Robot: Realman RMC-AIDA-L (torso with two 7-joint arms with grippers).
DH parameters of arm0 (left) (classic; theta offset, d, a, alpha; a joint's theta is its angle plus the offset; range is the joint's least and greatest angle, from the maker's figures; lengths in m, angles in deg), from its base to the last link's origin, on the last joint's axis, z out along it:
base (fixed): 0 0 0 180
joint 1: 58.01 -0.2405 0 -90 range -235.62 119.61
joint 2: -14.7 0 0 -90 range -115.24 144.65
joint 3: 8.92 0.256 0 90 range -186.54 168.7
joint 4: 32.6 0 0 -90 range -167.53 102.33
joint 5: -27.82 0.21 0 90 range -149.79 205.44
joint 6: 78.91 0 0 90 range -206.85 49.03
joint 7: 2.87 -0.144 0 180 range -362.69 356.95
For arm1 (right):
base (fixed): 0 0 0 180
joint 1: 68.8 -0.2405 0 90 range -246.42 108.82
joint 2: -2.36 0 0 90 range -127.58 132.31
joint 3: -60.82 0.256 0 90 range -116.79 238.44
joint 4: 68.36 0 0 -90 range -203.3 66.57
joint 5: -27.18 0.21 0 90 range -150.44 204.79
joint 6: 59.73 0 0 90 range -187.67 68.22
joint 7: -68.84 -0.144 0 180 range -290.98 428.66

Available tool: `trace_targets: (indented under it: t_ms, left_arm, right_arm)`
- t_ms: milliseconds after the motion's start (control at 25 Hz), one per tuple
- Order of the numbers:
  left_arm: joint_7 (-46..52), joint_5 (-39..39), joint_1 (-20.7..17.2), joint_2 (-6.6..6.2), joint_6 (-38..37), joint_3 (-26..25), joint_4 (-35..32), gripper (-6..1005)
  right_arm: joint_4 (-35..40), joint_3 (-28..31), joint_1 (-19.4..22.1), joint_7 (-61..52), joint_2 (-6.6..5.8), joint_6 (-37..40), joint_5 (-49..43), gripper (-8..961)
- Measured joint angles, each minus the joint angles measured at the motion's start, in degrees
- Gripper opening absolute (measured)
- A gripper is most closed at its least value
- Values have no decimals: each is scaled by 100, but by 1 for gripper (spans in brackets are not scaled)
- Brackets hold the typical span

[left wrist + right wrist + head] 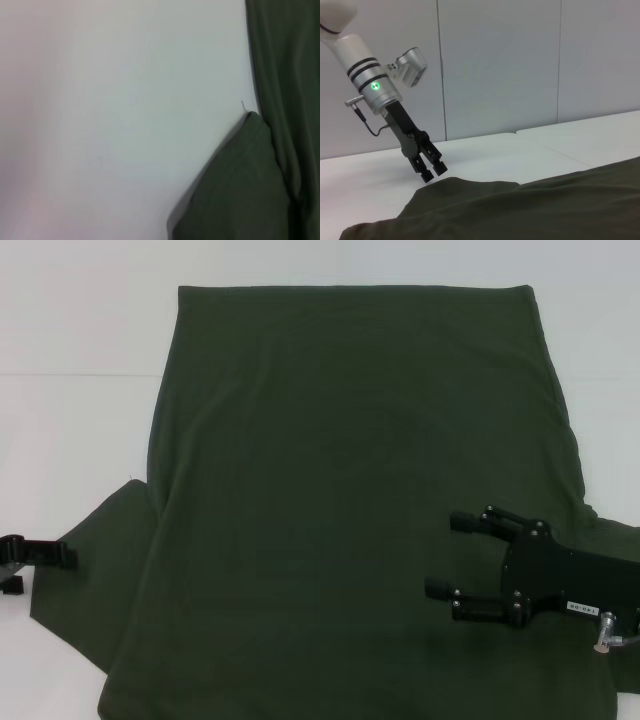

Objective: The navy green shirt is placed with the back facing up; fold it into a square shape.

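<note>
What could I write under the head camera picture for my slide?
Both grippers open: right gripper over the spread navy green shirt, left gripper at its sleeve.

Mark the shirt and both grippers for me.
navy green shirt (340, 490), head view, middle of its plain back.
right gripper (448, 556), head view, between its open fingertips.
left gripper (431, 174), right wrist view, at its fingertips.

A white table (70, 330) is carrying 1 item: the navy green shirt (350, 500) is lying flat and plain side up across it, 1 short sleeve (95, 560) spreading out onto the bare tabletop at the robot's left.
</note>
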Motion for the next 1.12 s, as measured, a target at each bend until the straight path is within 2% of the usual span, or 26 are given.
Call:
trace_targets:
  t_ms: [1120]
  left_arm:
    - [58, 36, 17, 31, 139, 41, 144, 875]
  right_arm:
    - [-4, 0, -9, 0, 0, 0, 0, 941]
